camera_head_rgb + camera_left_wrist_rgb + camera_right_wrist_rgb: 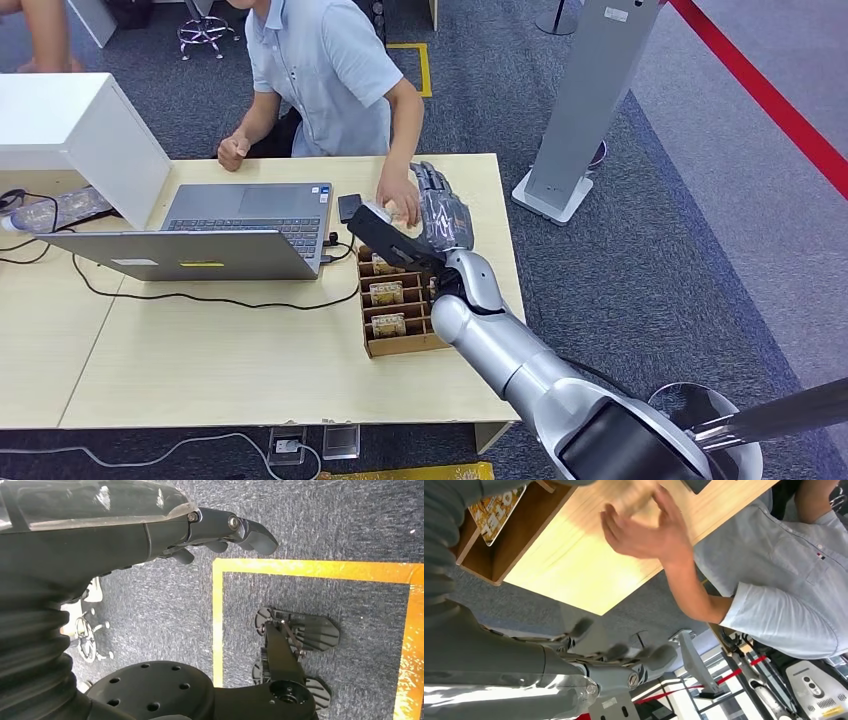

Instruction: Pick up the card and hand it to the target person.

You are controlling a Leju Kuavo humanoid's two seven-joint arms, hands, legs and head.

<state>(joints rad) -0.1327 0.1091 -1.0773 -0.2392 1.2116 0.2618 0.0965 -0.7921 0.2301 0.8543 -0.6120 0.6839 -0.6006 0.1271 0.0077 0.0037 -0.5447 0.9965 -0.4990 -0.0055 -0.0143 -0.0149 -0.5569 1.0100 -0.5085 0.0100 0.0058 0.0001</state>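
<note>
While cards (386, 293) fill the cardboard box (400, 345), the right hand (440, 205) and left hand (150, 525) hold nothing, fingers loose.

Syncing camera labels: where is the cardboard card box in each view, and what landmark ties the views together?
Head view: card box at centre, on the table's near right part, beside the right arm.
Right wrist view: card box at upper left, a patterned card inside.
Left wrist view: not in it; grey carpet and yellow floor tape there.
Shared landmark: the person's hand over the table.
</note>
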